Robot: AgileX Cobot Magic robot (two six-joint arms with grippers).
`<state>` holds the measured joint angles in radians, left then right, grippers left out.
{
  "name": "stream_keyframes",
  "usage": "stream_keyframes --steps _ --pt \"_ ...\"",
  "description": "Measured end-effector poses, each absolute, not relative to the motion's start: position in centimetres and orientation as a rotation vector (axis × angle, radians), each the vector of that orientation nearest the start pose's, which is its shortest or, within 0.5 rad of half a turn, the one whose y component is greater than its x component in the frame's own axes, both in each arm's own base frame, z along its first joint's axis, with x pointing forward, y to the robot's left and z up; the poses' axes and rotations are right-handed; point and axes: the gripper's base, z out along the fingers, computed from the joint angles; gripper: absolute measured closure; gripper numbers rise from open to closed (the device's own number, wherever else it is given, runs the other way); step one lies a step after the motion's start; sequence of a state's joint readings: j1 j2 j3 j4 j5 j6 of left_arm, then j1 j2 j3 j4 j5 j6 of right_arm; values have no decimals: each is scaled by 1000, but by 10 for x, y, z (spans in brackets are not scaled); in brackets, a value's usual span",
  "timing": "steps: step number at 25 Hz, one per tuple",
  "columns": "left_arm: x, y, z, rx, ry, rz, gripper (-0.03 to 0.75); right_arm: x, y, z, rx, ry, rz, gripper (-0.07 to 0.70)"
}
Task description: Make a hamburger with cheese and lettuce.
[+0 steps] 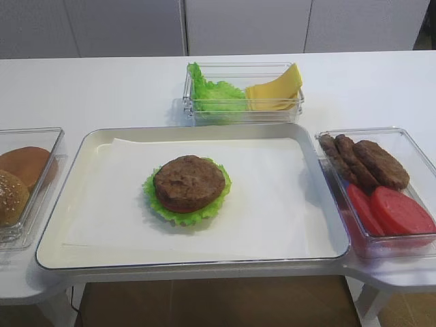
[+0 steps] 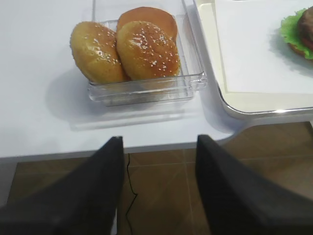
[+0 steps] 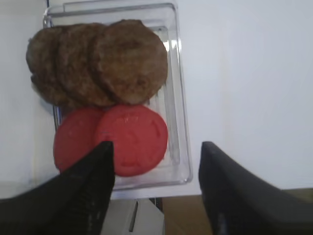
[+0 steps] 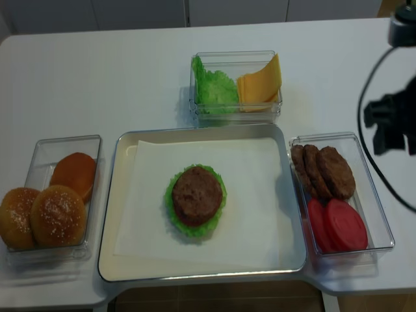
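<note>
The hamburger (image 1: pixel 189 187) sits mid-tray on white paper: a brown patty on top and a frilly green leaf under it. Its edge shows in the left wrist view (image 2: pixel 293 30). Loose lettuce (image 1: pixel 216 95) and yellow cheese slices (image 1: pixel 276 88) share a clear box behind the tray. My right gripper (image 3: pixel 155 147) is open, hanging at the table's front edge just short of the tomato slices (image 3: pixel 131 138). The left gripper (image 2: pixel 159 139) is open over the floor, in front of the bun box (image 2: pixel 146 88). Both hold nothing.
The metal tray (image 1: pixel 95 146) fills the middle. Sesame buns (image 4: pixel 57 214) lie in the left clear box. Patties (image 1: pixel 371 162) and tomato slices (image 1: pixel 398 211) fill the right box (image 4: pixel 377 214). My right arm with its cable (image 4: pixel 390 120) shows at the far right.
</note>
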<state>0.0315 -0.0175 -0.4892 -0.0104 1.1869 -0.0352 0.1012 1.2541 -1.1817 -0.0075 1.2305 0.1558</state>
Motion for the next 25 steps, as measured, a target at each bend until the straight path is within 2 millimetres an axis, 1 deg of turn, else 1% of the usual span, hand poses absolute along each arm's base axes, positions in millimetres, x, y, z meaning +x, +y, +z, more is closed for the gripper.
stream_keyframes --steps 4,6,8,11,15,18,21,25 --pt "-12 -1 264 -71 2163 -15 358 186 19 342 75 2758 69 216" --pt "-12 -1 264 -71 2163 -15 358 159 16 343 74 2717 75 216" --pt "-12 -1 264 -71 2163 -15 358 139 15 342 74 2683 99 216" --pt "-12 -1 264 -71 2163 -15 358 102 12 338 72 2611 123 217" --pt "-12 -1 264 -71 2163 -15 358 61 8 331 67 2503 141 217" --pt "-12 -1 264 -71 2163 -15 358 38 6 325 64 2429 153 217" --pt "-12 -1 264 -71 2163 -15 358 20 5 320 46 2365 158 217" --pt "-12 -1 264 -71 2163 -15 358 2 5 311 3 2295 172 220"
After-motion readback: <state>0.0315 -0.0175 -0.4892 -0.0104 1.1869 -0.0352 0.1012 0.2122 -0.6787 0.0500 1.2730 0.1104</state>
